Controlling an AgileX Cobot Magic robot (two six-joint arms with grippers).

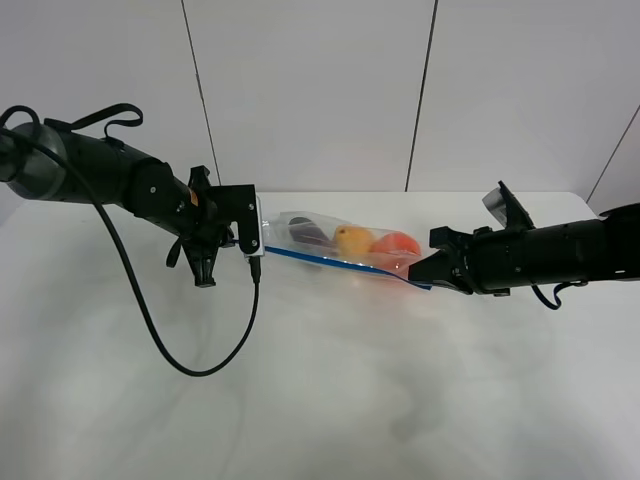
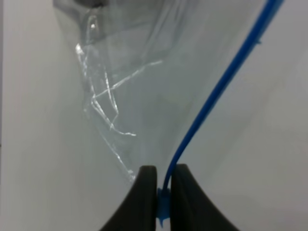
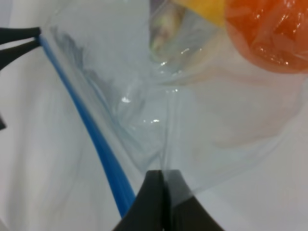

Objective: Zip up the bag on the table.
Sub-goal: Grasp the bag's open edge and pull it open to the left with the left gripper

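The bag lies far-middle on the table. My left gripper pinches its blue zipper strip, and my right gripper pinches its clear right corner. I should pull it taut and slide straight.

Ext. view: left arm & right arm both run off the pic's edges. Dark item inside the bag is too small to ID. Left wrist cam: left fingers cropped at their bases, bag contents just a dark blur. Right wrist cam: orange & yellow fruit cropped by the edge, right fingers cropped too.
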